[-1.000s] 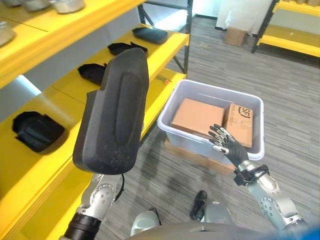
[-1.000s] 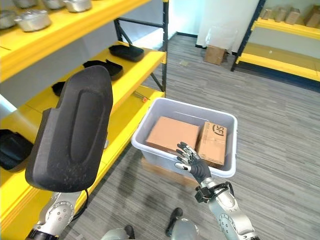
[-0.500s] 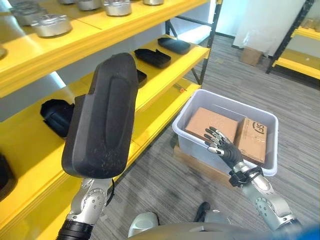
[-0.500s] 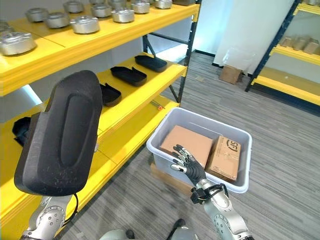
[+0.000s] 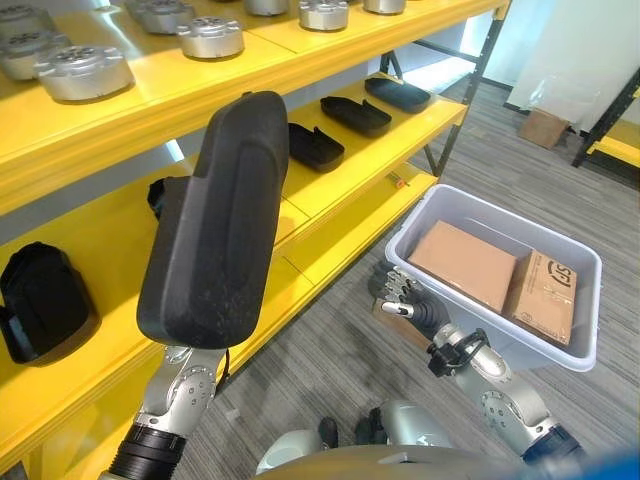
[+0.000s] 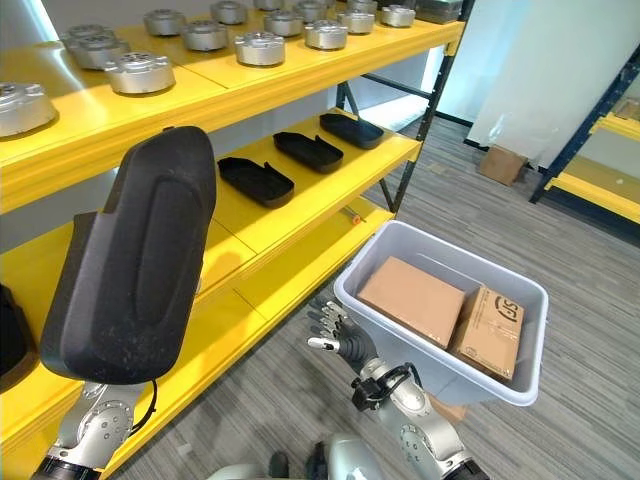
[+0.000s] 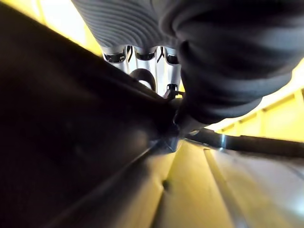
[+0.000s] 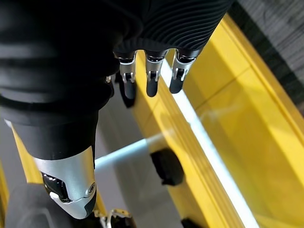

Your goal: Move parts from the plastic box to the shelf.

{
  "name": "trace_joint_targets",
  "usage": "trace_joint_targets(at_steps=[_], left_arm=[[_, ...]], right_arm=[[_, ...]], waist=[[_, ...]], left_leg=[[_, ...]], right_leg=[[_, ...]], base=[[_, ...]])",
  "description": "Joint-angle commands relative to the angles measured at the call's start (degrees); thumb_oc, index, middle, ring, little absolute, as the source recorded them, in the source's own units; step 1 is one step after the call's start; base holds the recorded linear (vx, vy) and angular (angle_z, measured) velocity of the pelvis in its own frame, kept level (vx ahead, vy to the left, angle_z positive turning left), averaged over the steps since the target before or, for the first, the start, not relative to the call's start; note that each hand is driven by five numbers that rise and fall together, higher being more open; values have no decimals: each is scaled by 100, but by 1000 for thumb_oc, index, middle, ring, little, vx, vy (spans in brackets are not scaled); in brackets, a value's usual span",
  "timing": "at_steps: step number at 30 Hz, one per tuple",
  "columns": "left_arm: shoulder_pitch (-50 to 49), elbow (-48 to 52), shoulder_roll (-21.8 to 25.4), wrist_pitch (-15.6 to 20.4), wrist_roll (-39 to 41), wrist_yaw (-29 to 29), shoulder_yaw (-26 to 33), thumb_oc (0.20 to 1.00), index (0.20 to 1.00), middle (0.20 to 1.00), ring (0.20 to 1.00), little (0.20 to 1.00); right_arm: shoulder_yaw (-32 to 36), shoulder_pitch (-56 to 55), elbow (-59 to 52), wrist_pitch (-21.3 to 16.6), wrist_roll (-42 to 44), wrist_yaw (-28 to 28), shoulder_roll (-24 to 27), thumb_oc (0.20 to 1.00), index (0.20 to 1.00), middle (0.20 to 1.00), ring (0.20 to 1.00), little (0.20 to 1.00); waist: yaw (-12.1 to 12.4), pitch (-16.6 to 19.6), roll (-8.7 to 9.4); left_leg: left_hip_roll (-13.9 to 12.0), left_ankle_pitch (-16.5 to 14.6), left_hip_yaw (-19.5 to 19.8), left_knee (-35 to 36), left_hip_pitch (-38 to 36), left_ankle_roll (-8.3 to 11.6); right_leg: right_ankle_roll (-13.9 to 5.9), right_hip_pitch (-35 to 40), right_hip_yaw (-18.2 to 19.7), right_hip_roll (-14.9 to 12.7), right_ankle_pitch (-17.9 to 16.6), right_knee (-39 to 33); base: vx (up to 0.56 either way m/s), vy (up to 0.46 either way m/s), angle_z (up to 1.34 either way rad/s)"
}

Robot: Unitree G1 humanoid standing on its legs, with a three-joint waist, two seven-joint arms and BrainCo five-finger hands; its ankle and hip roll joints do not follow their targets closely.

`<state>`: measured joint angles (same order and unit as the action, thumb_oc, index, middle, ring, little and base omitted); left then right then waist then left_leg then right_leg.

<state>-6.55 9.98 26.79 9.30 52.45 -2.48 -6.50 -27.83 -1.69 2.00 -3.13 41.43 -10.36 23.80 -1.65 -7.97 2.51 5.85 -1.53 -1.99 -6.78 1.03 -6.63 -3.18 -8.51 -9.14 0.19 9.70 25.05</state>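
Note:
A large black moulded part (image 5: 215,220) is held upright in front of the yellow shelf (image 5: 330,190), and it hides my left hand in the eye views. In the left wrist view my left hand (image 7: 223,57) has its fingers (image 7: 142,54) pressed round the part's dark edge. The grey plastic box (image 5: 472,206) sits on a brown base to the right and holds two cardboard cartons (image 5: 470,265). My right hand (image 6: 335,330) hangs open, fingers (image 8: 152,76) straight, just outside the box's left wall, holding nothing.
Black trays (image 5: 355,113) lie in a row on the middle shelf, and another black part (image 5: 40,300) sits at its left end. Round metal parts (image 5: 80,70) line the top shelf. A dark shelf post (image 6: 425,85) stands behind the box. A second yellow rack (image 6: 590,190) stands at far right.
The camera has turned toward the shelf. My right hand has come away from above the cartons to outside the box's left wall. The black part stays raised in my left hand.

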Motion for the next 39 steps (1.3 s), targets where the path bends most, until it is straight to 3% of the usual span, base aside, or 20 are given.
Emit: trace_joint_targets(at_steps=[1,7,9,10,11,12,13,14,15,16,17,19,21,24,25,26,27,28,31,39], left_arm=[[-52,755,63,356,99,-187,289,200,200,200,200,200],[-109,748,59,370,169,-238,279,200,200,200,200,200],[81,621,38,384,185,-218,298,200,200,200,200,200],[153,613,52,359,207,-230,298,200,200,200,200,200],[172,610,66,360,227,-249,311,200,200,200,200,200],[194,583,43,380,207,-159,319,200,200,200,200,200],[193,584,42,380,207,-158,318,200,200,200,200,200],[222,591,11,387,214,-77,314,200,200,200,200,200],[259,575,-35,403,239,-4,319,200,200,200,200,200],[258,575,-37,403,238,-4,320,200,200,200,200,200],[329,606,-51,406,261,45,309,200,200,200,200,200],[423,612,-36,386,268,74,243,200,200,200,200,200],[504,620,5,385,288,25,202,200,200,200,200,200],[532,602,34,395,277,9,204,200,200,200,200,200],[602,516,27,387,275,-11,175,200,200,200,200,200],[602,515,27,388,275,-11,174,200,200,200,200,200],[632,530,57,395,274,-27,162,200,200,200,200,200],[632,531,58,395,275,-26,162,200,200,200,200,200],[586,528,85,413,229,-10,238,200,200,200,200,200],[403,577,108,427,105,52,412,200,200,200,200,200]], right_arm=[[10,291,-123,-231,71,-117,110,1000,1000,1000,1000,1000],[399,77,-211,-335,85,-49,361,1000,1000,1000,1000,1000],[538,91,-210,-393,46,66,479,1000,1000,1000,1000,1000],[563,95,-203,-391,32,94,494,1000,1000,1000,1000,1000],[598,68,-233,-387,23,99,493,1000,1000,1000,1000,1000],[666,-58,-238,-385,56,93,455,1000,1000,1000,1000,1000],[667,-61,-239,-385,56,93,456,1000,1000,1000,1000,1000],[662,-95,-210,-387,109,105,393,1000,1000,1000,1000,1000],[651,-124,-146,-385,122,117,340,1000,1000,1000,1000,1000],[650,-124,-146,-386,122,117,341,1000,1000,1000,1000,1000],[637,-100,-86,-404,140,157,320,1000,1000,1000,1000,1000],[676,-86,-43,-414,147,250,340,1000,1000,1000,1000,1000],[715,-8,39,-466,132,303,331,1000,1000,1000,1000,1000],[770,36,51,-499,191,353,261,1000,1000,1000,1000,1000],[890,-60,24,-492,155,346,198,1000,1000,1000,1000,1000],[891,-61,23,-492,154,346,198,1000,1000,1000,1000,1000],[936,-91,-28,-492,224,343,128,1000,1000,1000,1000,1000],[936,-91,-28,-492,224,343,127,1000,1000,1000,1000,1000],[859,-157,18,-404,175,265,7,1000,1000,1000,1000,1000],[750,-184,-1,-301,140,184,-97,1000,1000,1000,1000,1000]], waist=[[207,202,69],[113,241,79],[-83,131,160],[-103,93,169],[-110,83,213],[-137,170,250],[-140,169,250],[-139,220,219],[-191,322,53],[-195,322,55],[-205,370,-95],[-252,379,-206],[-248,404,-347],[-167,384,-427],[-138,387,-389],[-141,384,-389],[-87,406,-341],[-92,403,-338],[12,448,-203],[151,460,20]], left_leg=[[-116,-53,111,156,232,308],[-156,159,-180,53,570,492],[-799,-142,-1350,-525,602,540],[-1101,-373,-1362,-752,475,628],[-1283,-258,-1363,-782,431,619],[-1701,-92,-1182,-750,211,705],[-1701,-89,-1177,-748,209,708],[-2022,235,-974,-616,87,815],[-2466,797,-806,-97,-241,1009],[-2463,814,-806,-71,-253,1014],[-2892,1526,-527,385,-262,1210],[-3086,1849,-597,672,-359,1313],[-3101,1838,-679,967,-477,1485],[-2938,1663,-461,952,-410,1519],[-2732,1158,-458,888,-404,1495],[-2731,1155,-454,884,-403,1494],[-2508,845,-366,775,-351,1438],[-2504,841,-359,767,-348,1435],[-2057,367,-206,436,-215,1270],[-1602,26,-150,70,0,1063]], right_leg=[[-15,620,161,170,-543,-1470],[8,795,-152,77,-649,-1957],[-11,715,-387,-178,-752,-1918],[-24,768,-420,-252,-671,-1864],[58,710,-486,-302,-711,-1840],[112,701,-567,-378,-597,-1720],[115,703,-572,-377,-592,-1716],[134,633,-608,-402,-493,-1516],[122,474,-726,-462,-328,-1160],[125,473,-729,-465,-321,-1151],[116,238,-780,-585,-185,-735],[88,91,-920,-784,-115,-393],[11,30,-1017,-959,-36,-144],[-71,176,-1078,-1169,-101,-124],[-185,436,-1269,-1402,-263,-339],[-187,443,-1272,-1403,-266,-344],[-323,632,-1297,-1551,-451,-567],[-326,641,-1303,-1554,-455,-573],[-486,915,-1272,-1779,-730,-1015],[-651,1086,-1171,-1945,-1110,-1463]], base=[[-119,-177,-15],[-97,-27,16],[-157,37,77],[-149,21,95],[-73,34,94],[-90,6,56],[20,47,30],[36,135,27],[37,134,36],[-13,283,38],[-45,265,38],[-63,321,65],[-28,302,63],[-3,308,70],[-3,301,91],[4,388,112],[-2,172,100],[23,297,90],[40,248,32],[17,129,3]])
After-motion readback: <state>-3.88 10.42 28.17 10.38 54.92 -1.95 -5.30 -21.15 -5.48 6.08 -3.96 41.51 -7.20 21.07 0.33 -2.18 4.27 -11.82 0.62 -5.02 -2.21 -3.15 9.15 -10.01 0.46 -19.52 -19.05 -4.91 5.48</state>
